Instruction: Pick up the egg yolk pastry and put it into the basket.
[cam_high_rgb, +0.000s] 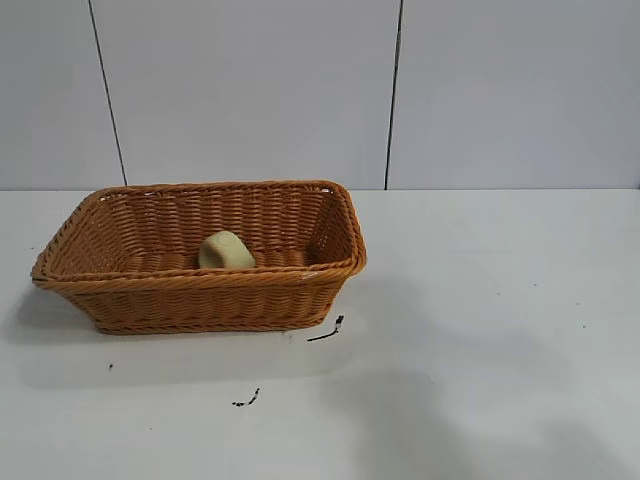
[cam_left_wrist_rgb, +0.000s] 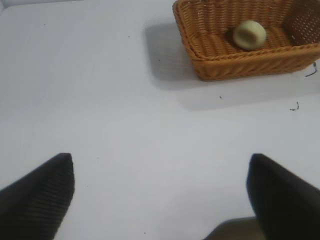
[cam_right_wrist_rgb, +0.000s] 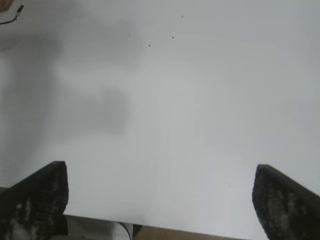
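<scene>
Pastry (cam_high_rgb: 226, 250) sits inside basket (cam_high_rgb: 200, 290), so placement looks done; left gripper (cam_left_wrist_rgb: 160, 195) and right gripper (cam_right_wrist_rgb: 160, 200) hang spread wide, empty, over bare table (cam_high_rgb: 500, 300).

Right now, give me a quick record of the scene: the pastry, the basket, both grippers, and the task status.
pastry: egg yolk pastry lying inside the basket
basket: basket upright on the white table
left gripper: left gripper open, empty, over bare table
right gripper: right gripper open, empty, over bare table
task status: pastry is in the basket
</scene>
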